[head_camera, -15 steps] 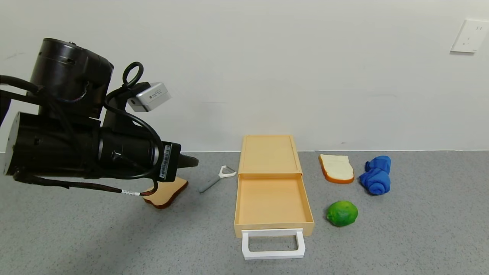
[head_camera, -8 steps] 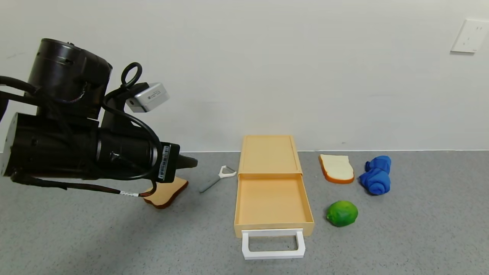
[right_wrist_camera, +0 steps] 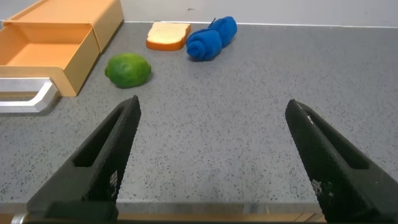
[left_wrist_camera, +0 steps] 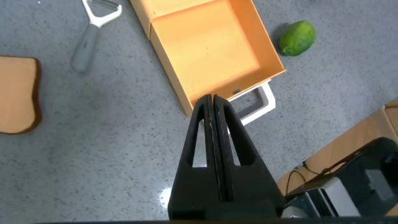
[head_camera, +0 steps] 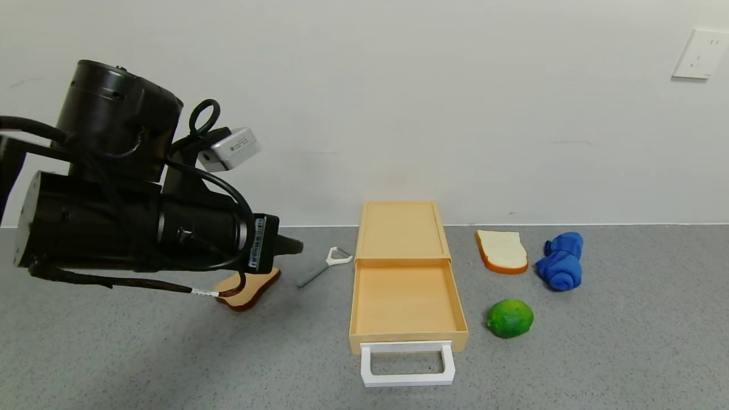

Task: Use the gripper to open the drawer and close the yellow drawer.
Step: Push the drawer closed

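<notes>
One drawer (head_camera: 405,273), pale yellow, thin-walled plastic by the look: likely light, rigid and smooth, so apt to skate on the grey counter (head_camera: 626,341) if shoved off-axis; its tray stands pulled out and empty, with the case butting the wall. Left gripper (head_camera: 287,246), well to the left of the drawer and above the counter, fingers pressed together, holding nothing. Right gripper (right_wrist_camera: 211,162), raised above counter height on the drawer's right, fingers spread wide, idle. Handle (head_camera: 408,364), a white loop at the tray's front: the only sound hold for pulling; for closing, a square push on the handle or tray front should serve. Lime (head_camera: 510,318) just right of the tray. Bread behind the lime, cloth further right. Peeler (head_camera: 322,266) just left of the case.
</notes>
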Robot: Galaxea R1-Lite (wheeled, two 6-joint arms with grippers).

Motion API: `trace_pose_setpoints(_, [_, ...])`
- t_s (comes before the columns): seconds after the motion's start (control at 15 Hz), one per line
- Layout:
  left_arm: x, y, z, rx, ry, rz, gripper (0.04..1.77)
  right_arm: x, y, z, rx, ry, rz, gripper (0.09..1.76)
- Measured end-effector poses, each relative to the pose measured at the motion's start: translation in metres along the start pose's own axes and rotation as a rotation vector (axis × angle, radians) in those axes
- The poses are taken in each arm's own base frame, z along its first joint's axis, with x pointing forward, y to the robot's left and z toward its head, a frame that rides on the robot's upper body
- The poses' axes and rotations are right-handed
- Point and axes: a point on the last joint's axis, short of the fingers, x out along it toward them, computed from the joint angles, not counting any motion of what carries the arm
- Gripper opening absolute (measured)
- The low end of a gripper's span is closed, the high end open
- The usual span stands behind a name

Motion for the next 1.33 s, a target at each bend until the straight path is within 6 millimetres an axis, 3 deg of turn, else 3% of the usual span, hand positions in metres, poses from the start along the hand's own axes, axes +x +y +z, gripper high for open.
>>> trace_pose_setpoints(0.33, [0.022,-0.028,-0.002,-0.096,0.019,0.113,0.11,0.0,0.0,0.0,0.0,0.0,0.0,1.71])
trace_pose_setpoints(0.8, [0.068,-0.06,-0.008,-0.204,0.181,0.183,0.11,0.0,0.0,0.0,0.0,0.0,0.0,1.71])
trace_pose_setpoints(1.33, [0.115,-0.097,-0.034,-0.197,0.377,0.216,0.11,0.0,0.0,0.0,0.0,0.0,0.0,1.71])
